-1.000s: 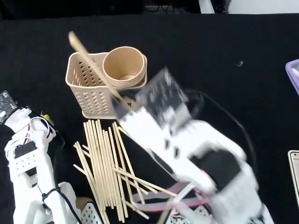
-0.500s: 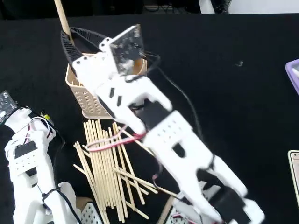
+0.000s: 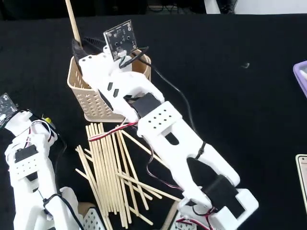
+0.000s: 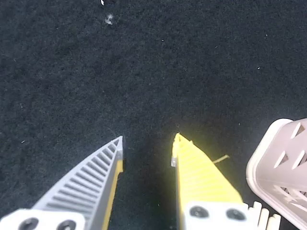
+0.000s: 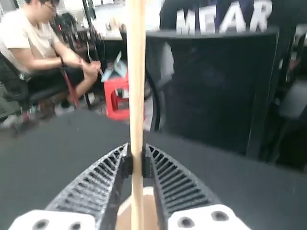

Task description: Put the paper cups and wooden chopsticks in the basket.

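**Chopstick [image 3: 73,21] clamped over the basket [image 3: 84,98]**

One chopstick stood nearly upright, pinched tight between the closed fingers of the right gripper [image 5: 136,160]. Its lower end was hidden behind the arm. The basket sat toward 10 o'clock on the table [image 3: 230,72], and the right arm stretched across it from 5 o'clock. A pile [image 3: 108,167] of loose chopsticks lay on the table just off the basket's 6 o'clock side. The left gripper [image 4: 146,141] hung near 8 o'clock, jaws parted with nothing between them, above the table, with a corner of the basket near it.
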Controlling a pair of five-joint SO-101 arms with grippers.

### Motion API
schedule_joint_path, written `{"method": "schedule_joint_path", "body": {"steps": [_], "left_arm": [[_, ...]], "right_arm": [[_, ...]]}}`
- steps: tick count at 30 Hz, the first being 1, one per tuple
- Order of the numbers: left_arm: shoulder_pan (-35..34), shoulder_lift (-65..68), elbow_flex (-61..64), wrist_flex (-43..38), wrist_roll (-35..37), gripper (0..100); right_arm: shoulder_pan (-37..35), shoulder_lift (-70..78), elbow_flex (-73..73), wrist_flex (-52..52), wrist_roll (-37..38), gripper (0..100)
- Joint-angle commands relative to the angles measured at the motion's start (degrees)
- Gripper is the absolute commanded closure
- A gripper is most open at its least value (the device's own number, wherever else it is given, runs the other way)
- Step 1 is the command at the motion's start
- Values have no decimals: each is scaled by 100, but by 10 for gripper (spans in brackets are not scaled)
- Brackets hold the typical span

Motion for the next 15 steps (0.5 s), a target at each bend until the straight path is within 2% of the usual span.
{"method": "schedule_joint_path", "body": {"steps": [1,4,9,15], "left_arm": [[-13,-79,-48,-88,9,830],[-13,-79,-48,-88,9,830],[-13,-70,-48,-88,9,830],[-13,-70,-48,-88,9,830]], "right_arm": [[132,-382,-418,1064,-176,828],[132,-725,-558,1767,-141,775],[141,-1727,-497,2655,-141,819],[-299,-3415,303,4545,-132,859]]}}
